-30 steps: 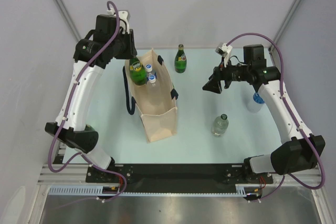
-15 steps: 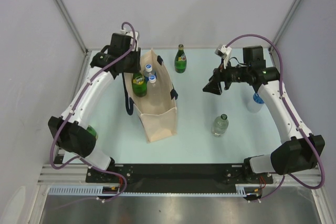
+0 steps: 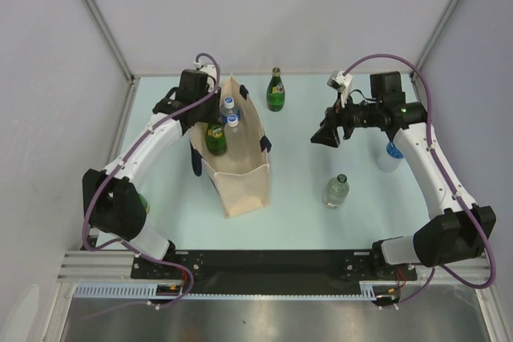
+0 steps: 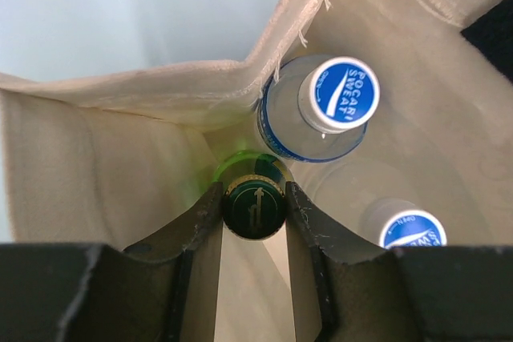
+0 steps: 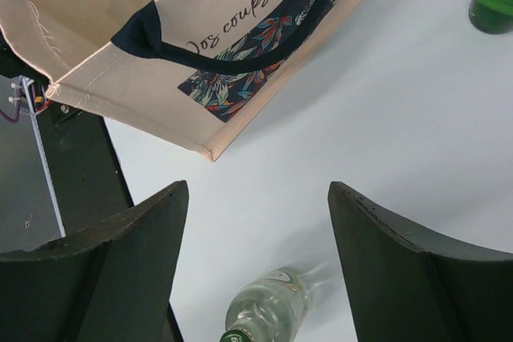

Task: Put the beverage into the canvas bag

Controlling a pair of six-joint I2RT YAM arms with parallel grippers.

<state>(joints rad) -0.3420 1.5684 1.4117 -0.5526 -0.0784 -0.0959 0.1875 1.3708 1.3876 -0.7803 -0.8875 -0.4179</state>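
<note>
The beige canvas bag with dark navy handles stands upright left of the table's middle. My left gripper is shut on the cap of a green glass bottle and holds it inside the bag's far end, next to two clear bottles with blue caps. My right gripper is open and empty, held above the table to the right of the bag. A clear bottle with a green cap stands below it.
A second green bottle stands at the back to the right of the bag's far end. The clear bottle stands right of the bag. A white bottle with a blue cap stands by the right arm. A green object is half hidden behind the left arm.
My left gripper has moved right and down, lowering the green bottle from the bag's rim into the bag. The right arm has barely moved.
</note>
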